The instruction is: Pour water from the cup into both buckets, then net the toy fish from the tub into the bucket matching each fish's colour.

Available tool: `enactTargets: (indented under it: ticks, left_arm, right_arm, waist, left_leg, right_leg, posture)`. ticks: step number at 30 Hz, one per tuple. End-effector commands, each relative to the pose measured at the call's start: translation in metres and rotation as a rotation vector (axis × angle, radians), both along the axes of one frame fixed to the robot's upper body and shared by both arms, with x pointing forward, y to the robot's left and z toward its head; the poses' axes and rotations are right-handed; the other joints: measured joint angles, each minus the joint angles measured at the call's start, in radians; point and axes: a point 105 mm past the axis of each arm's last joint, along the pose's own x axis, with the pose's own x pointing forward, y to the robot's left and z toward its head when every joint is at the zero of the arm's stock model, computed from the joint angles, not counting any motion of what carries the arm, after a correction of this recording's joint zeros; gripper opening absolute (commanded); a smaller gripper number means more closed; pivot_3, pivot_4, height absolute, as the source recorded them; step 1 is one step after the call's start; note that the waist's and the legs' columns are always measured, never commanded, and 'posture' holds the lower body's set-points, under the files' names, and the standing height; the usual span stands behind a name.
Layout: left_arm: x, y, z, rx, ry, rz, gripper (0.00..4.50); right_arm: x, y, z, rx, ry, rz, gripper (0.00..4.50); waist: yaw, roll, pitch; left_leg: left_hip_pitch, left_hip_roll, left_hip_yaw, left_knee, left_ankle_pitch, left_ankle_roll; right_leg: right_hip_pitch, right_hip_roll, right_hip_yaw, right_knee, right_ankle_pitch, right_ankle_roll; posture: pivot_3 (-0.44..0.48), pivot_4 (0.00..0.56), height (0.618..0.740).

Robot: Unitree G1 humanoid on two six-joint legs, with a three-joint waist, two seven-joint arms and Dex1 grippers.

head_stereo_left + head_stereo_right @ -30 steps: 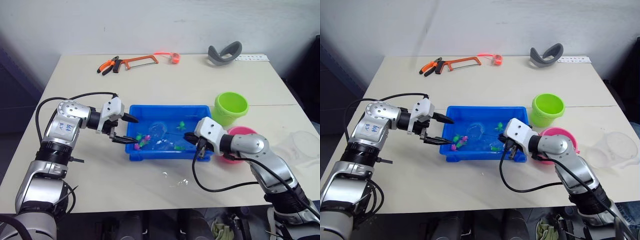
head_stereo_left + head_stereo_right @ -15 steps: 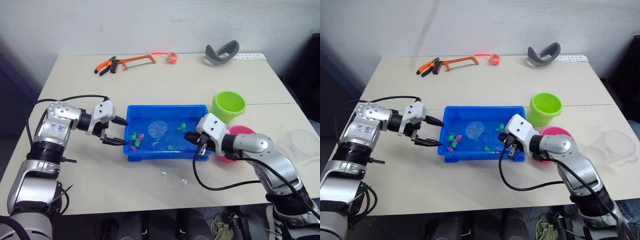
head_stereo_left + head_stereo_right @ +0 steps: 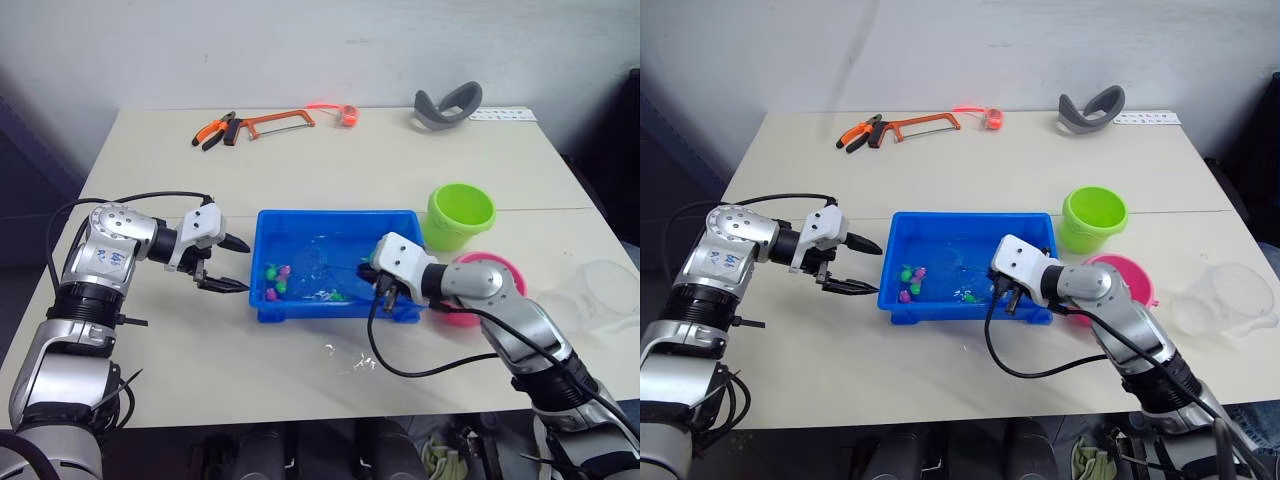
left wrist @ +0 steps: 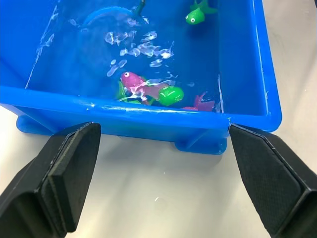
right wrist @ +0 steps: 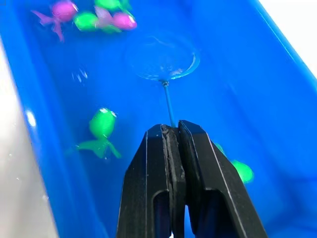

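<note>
left hand (image 3: 228,266) spread wide, right hand (image 5: 173,130) clamped

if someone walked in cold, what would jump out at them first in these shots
The bright blue tub mid-table stands out first, with little pink and green toy fish bunched in its water. The right gripper reaches in from the robot's right, shut on the net, whose hoop is dipped in the water. The left gripper hangs open just outside the tub's left wall, while the green bucket and pink bucket wait to the right.
</note>
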Motion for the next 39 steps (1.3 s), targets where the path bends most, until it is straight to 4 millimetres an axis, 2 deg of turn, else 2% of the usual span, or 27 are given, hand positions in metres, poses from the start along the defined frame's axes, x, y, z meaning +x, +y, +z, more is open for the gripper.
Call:
enactTargets:
  ticks: [1, 15, 26, 34, 39]
  left_arm:
    - [0.000, 0.001, 0.015, -0.005, -0.050, -0.007, 4.48]
    - [0.003, -0.001, 0.017, -0.010, -0.056, -0.006, 4.48]
    - [0.004, -0.001, 0.018, -0.009, -0.063, -0.004, 4.48]
    - [0.005, -0.001, 0.018, -0.011, -0.064, -0.006, 4.48]
    - [0.005, -0.003, 0.018, -0.012, -0.067, -0.010, 4.48]
  right_arm:
    - [-0.005, 0.009, 0.017, 0.043, -0.025, 0.035, 0.00]
    - [-0.020, 0.019, 0.025, 0.108, 0.044, 0.076, 0.00]
    - [-0.030, 0.019, 0.020, 0.066, 0.090, 0.119, 0.00]
    - [-0.024, -0.003, 0.020, 0.037, 0.085, 0.046, 0.00]
    - [-0.011, -0.024, 0.021, -0.012, 0.032, -0.051, 0.00]
  waist:
    - [-0.001, 0.000, 0.000]
    - [-0.001, 0.000, 0.000]
    - [-0.001, 0.000, 0.000]
    - [0.000, 0.000, 0.000]
    - [0.001, 0.000, 0.000]
  left_leg:
    - [0.000, 0.000, 0.000, 0.000, 0.000, 0.000]
    - [0.000, 0.000, 0.000, 0.000, 0.000, 0.000]
    - [0.000, 0.000, 0.000, 0.000, 0.000, 0.000]
    - [0.000, 0.000, 0.000, 0.000, 0.000, 0.000]
    - [0.000, 0.000, 0.000, 0.000, 0.000, 0.000]
  right_leg:
    - [0.000, 0.000, 0.000, 0.000, 0.000, 0.000]
    - [0.000, 0.000, 0.000, 0.000, 0.000, 0.000]
    - [0.000, 0.000, 0.000, 0.000, 0.000, 0.000]
    - [0.000, 0.000, 0.000, 0.000, 0.000, 0.000]
    - [0.000, 0.000, 0.000, 0.000, 0.000, 0.000]
  posture:
    - [0.000, 0.150, 0.740]
    - [0.000, 0.150, 0.740]
    - [0.000, 0.150, 0.740]
    - [0.000, 0.150, 0.740]
    - [0.000, 0.150, 0.740]
